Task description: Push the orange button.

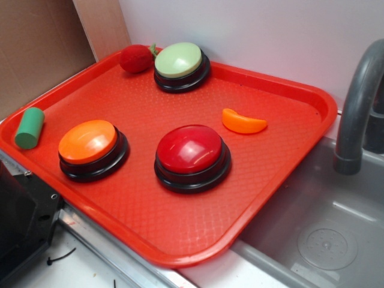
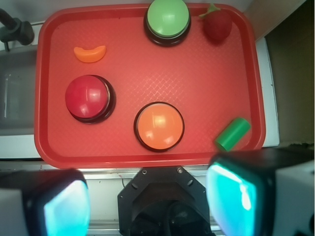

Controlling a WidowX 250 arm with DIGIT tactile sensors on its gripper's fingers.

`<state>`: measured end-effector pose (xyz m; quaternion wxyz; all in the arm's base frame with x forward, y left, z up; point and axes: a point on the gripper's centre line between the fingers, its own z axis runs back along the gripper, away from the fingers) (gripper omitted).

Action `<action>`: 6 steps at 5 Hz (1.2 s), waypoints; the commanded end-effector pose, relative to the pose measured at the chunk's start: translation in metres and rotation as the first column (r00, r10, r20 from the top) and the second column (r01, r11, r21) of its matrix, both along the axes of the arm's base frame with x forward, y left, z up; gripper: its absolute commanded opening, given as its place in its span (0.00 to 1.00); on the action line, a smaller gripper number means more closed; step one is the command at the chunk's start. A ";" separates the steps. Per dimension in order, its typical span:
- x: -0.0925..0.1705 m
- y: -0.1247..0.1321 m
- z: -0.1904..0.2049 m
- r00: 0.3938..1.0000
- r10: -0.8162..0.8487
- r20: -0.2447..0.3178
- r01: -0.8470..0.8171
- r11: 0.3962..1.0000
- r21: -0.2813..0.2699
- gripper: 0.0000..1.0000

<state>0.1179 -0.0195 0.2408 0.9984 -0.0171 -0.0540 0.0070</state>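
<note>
The orange button [image 1: 89,143] is a glossy orange dome on a black base, at the front left of the red tray [image 1: 180,234]. In the wrist view it [image 2: 159,126] lies near the tray's near edge, just below the middle. My gripper [image 2: 147,204] is open and empty, high above the scene; its two teal-padded fingers [image 2: 66,209] stand wide apart at the bottom of the wrist view, over the robot base, short of the tray. The gripper itself does not show in the exterior view.
On the tray are a larger red-domed button [image 1: 192,153], a green button [image 1: 180,61], an orange crescent slice [image 1: 243,122], a red strawberry toy [image 1: 137,58] and a green cylinder [image 1: 29,127]. A grey faucet [image 1: 355,114] and sink [image 1: 324,234] stand right. The black robot base [image 2: 165,201] is below.
</note>
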 end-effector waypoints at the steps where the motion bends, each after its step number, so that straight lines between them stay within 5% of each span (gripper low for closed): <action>1: 0.000 0.000 0.000 1.000 0.000 0.000 0.000 1.000 0.000 1.00; 2: 0.007 0.036 -0.042 0.995 0.087 -0.049 -0.084 0.994 0.075 1.00; 6: 0.045 0.026 -0.157 0.962 -0.270 -0.051 0.274 0.954 0.120 1.00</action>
